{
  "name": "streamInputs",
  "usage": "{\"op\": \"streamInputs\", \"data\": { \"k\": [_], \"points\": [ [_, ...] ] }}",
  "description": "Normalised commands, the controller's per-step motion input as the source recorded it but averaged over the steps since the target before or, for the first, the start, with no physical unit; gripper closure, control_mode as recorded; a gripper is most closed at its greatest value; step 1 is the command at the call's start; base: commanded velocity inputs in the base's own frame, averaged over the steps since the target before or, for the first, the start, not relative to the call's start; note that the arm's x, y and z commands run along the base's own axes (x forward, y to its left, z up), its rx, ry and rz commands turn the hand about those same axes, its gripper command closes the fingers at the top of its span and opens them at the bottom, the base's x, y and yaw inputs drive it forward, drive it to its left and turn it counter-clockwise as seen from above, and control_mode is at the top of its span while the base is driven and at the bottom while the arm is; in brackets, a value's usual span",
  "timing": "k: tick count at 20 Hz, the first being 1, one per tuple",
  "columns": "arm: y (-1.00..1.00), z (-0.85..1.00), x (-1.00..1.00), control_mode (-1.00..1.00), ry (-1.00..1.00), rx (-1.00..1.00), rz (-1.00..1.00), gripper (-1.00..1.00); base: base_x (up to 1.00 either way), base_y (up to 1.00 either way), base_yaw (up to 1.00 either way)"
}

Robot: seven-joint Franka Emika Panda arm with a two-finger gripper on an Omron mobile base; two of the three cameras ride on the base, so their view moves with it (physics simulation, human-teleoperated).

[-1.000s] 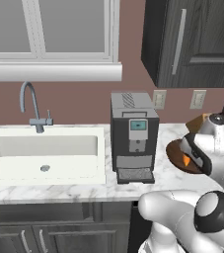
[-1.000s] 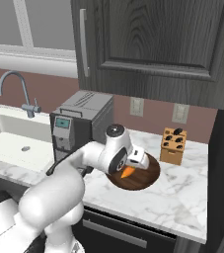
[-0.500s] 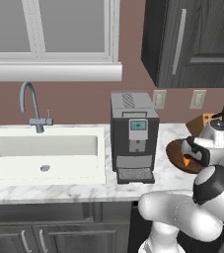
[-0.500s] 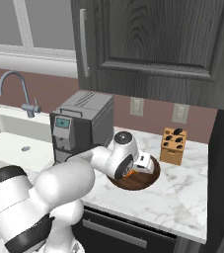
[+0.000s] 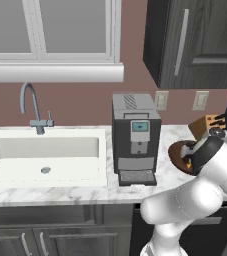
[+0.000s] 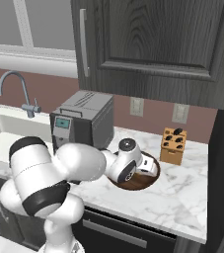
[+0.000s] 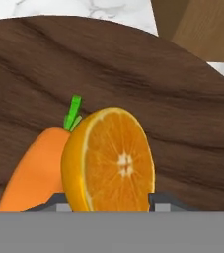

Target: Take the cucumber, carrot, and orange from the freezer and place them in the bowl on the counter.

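The robot's two-finger gripper is down inside the wide, round, dark brown wooden bowl. In the hand view, a cut orange fruit half with its juicy face showing sits right between the two dark finger tips. The tips press close on both sides of it, so the jaws are only a little way apart and have hold of the orange half.

Just at 9 o'clock from the orange half lies the bright orange pointed carrot with its tiny green top. It touches the orange half and rests on the bowl's wood.

In the right base view, the bowl sits on the white marble counter with grey veins. The white arm's hand reaches into it. At 2 o'clock from the bowl stands a tan wooden knife block. At 10 to 11 o'clock stands a grey coffee machine.

In the left base view, the bowl peeks out at 3 o'clock from the coffee machine. A white sink lies at 9 o'clock.
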Motion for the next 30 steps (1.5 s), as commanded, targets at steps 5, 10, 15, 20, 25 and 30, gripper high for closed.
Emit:
{"op": "streamInputs", "data": {
  "k": [5, 10, 15, 20, 25, 30],
  "points": [
    [-0.06, 0.31, -0.02, -1.0, 0.0, 0.04, 0.0, -1.0, 0.0, 0.0, 0.0],
    [-0.02, 0.55, -0.18, -1.0, -0.02, 0.04, 0.0, -1.0, 0.0, 0.0, 0.0],
    [0.01, 0.88, -0.84, -1.0, -0.07, 0.04, 0.0, -1.0, 0.0, 0.0, 0.0],
    [0.0, 0.98, -1.0, -1.0, -0.07, 0.07, -0.01, -1.0, 0.0, 0.0, 0.0],
    [0.05, 0.85, -1.0, -1.0, -0.04, 0.02, -0.02, -1.0, 0.0, 0.0, 0.0],
    [0.1, 0.57, -0.8, 1.0, 0.0, 0.01, -0.01, -1.0, -0.2, 0.05, 0.0]
  ]
}}
